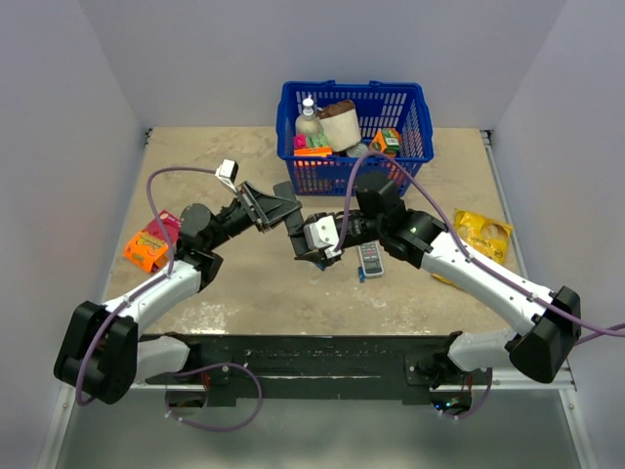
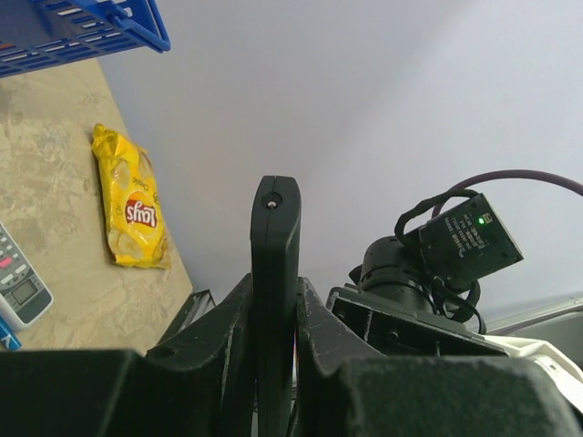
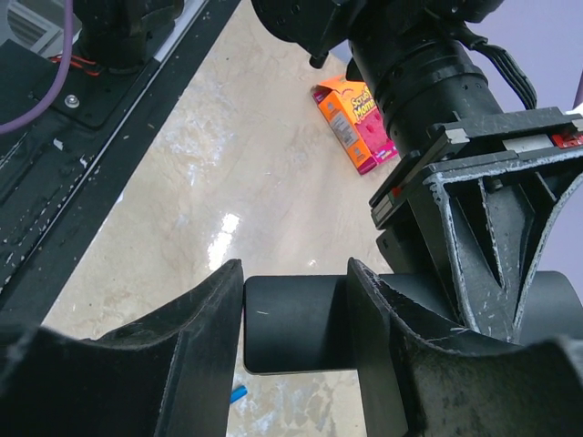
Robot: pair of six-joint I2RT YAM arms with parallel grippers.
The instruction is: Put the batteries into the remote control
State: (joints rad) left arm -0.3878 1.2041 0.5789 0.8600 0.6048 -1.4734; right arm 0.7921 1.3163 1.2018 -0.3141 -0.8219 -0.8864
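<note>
My left gripper (image 1: 285, 213) is shut on the long black remote control (image 2: 275, 237) and holds it in the air above the table, edge-on between the jaws (image 2: 273, 293). My right gripper (image 1: 308, 244) meets it from the right. In the right wrist view its fingers (image 3: 296, 282) are on both sides of the remote's free end (image 3: 296, 323). One small blue battery (image 3: 237, 394) lies on the table below the remote. Another shows in the top view (image 1: 361, 275) beside the white-grey remote. The back cover is not visible.
A white-grey button remote (image 1: 371, 259) lies on the table under the right arm. A blue basket (image 1: 356, 132) of groceries stands at the back. A yellow chip bag (image 1: 483, 234) lies at the right, and an orange-pink box (image 1: 151, 244) at the left.
</note>
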